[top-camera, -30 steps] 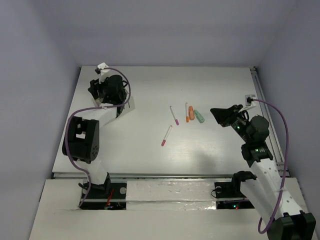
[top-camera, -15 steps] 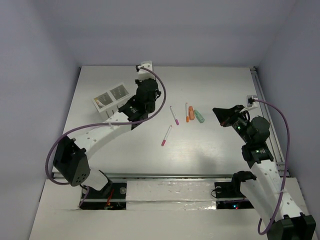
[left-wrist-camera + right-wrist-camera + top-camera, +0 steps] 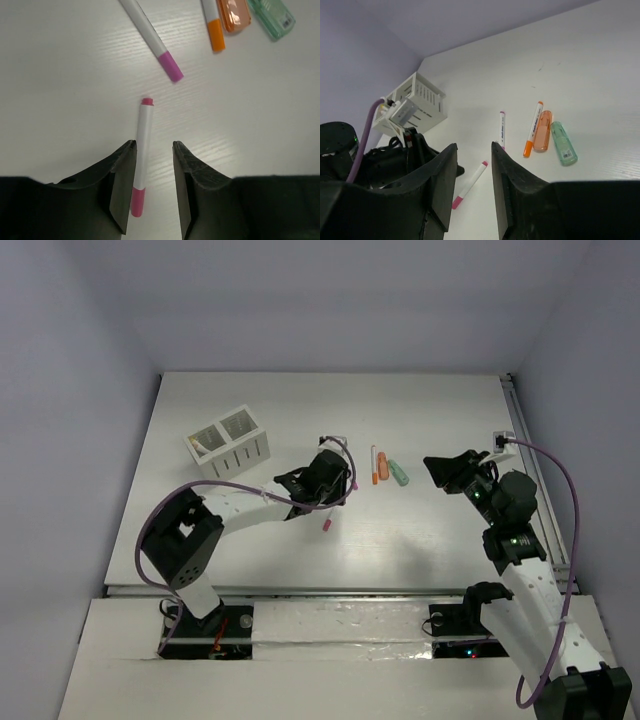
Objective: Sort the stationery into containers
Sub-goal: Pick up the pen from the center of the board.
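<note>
My left gripper (image 3: 154,146) is open, low over the table and straddling a white pen with pink ends (image 3: 141,150), which lies close to its left finger. In the top view this gripper (image 3: 333,498) covers only the far part of that pen (image 3: 327,526). Beyond lie a magenta-ended pen (image 3: 152,42), an orange-ended pen (image 3: 214,27), a stubby orange marker (image 3: 234,12) and a mint-green marker (image 3: 272,17). The white organiser box (image 3: 228,440) stands at the far left, with something yellowish in its left compartment. My right gripper (image 3: 440,472) is open and empty, raised right of the markers (image 3: 399,473).
The right wrist view shows the organiser (image 3: 415,102), the left arm (image 3: 395,160) beside the pink pen (image 3: 470,185), and the other pens and markers (image 3: 543,131) on the white table. A metal rail (image 3: 520,440) runs along the table's right edge.
My left arm has swung from the organiser at the far left to the middle of the table, ending over the pink pen. The organiser is now uncovered. The right arm has barely moved.
</note>
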Controlling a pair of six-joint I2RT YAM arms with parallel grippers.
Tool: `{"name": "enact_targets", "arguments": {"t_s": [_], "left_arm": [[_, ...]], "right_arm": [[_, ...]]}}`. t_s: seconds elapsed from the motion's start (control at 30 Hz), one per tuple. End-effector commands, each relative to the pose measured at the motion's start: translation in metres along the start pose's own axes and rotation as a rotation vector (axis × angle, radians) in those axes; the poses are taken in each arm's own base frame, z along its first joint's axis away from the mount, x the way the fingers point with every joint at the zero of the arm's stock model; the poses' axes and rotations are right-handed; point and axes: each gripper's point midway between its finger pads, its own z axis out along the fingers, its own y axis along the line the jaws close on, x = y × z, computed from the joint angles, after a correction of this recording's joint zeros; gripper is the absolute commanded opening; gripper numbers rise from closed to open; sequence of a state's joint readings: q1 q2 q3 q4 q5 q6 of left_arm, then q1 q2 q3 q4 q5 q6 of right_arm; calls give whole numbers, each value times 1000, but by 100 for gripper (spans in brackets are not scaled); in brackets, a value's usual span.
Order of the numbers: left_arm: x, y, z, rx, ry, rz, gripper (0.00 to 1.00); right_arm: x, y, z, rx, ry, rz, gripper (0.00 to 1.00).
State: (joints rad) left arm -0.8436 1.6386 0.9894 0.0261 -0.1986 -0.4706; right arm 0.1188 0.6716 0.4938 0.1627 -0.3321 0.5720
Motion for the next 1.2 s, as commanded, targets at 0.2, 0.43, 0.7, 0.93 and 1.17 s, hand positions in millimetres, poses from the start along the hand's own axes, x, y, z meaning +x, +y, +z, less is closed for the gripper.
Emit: {"name": "enact_targets", "arguments": {"t_s": [0.2,0.43,0.7,0.93,1.17], "left_arm": [[14,-14,22,21,70,66,33],[24,5,35,-81,92,111,33],[34,17,51,-147,117,146,25],[27,23,37,-166,62,90,0],[-71,44,-26,-201,-226,-117,0]], "right_arm": [[-14,12,2,-47,-34,-26,39],[-16,13,1,-49,-42,-28,39],[-17,14,0,-48,-46,-30,39],[-17,14,0,-50,-44,-31,39],[-18,12,-1,-39,-52,-30,39]]}}
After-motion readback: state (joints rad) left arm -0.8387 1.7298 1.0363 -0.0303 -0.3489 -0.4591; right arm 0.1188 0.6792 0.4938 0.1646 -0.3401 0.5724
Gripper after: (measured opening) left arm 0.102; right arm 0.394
